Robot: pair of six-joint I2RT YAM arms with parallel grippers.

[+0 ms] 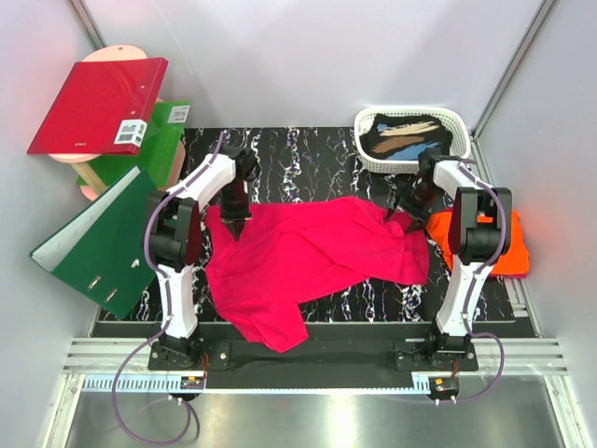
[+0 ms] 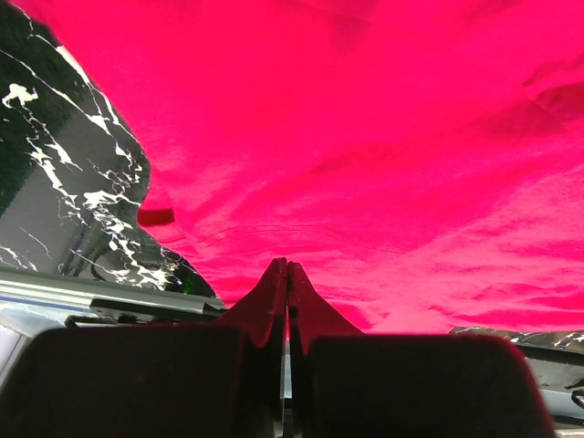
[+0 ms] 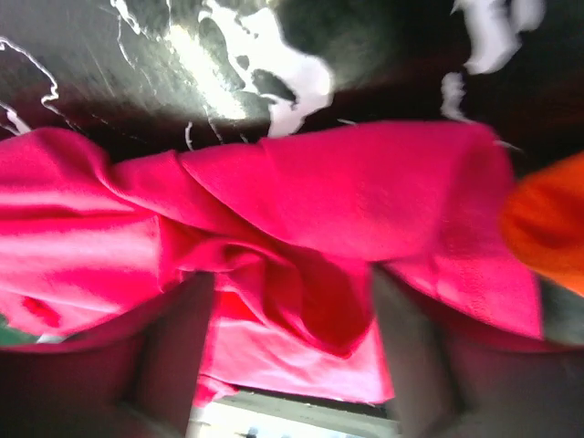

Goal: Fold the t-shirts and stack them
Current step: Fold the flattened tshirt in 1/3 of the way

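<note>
Top cam sits high above and behind the arm bases (image 1: 182,353), looking down and forward over the whole tabletop (image 1: 308,149) — far enough back to catch both arms end to end. Left wrist cam rides just behind the left pincer (image 2: 287,266), looking forward past it, really close to the pink shirt (image 2: 365,137), with a wedge of marbled tabletop on its left. Right wrist cam does the same at the right pincer (image 3: 287,297) — even closer and blurry, with a bit of orange shirt (image 3: 547,228) at the right edge. All three share the pink shirt.

Left gripper (image 2: 287,266) closed, right gripper (image 3: 287,297) apparently spread
</note>
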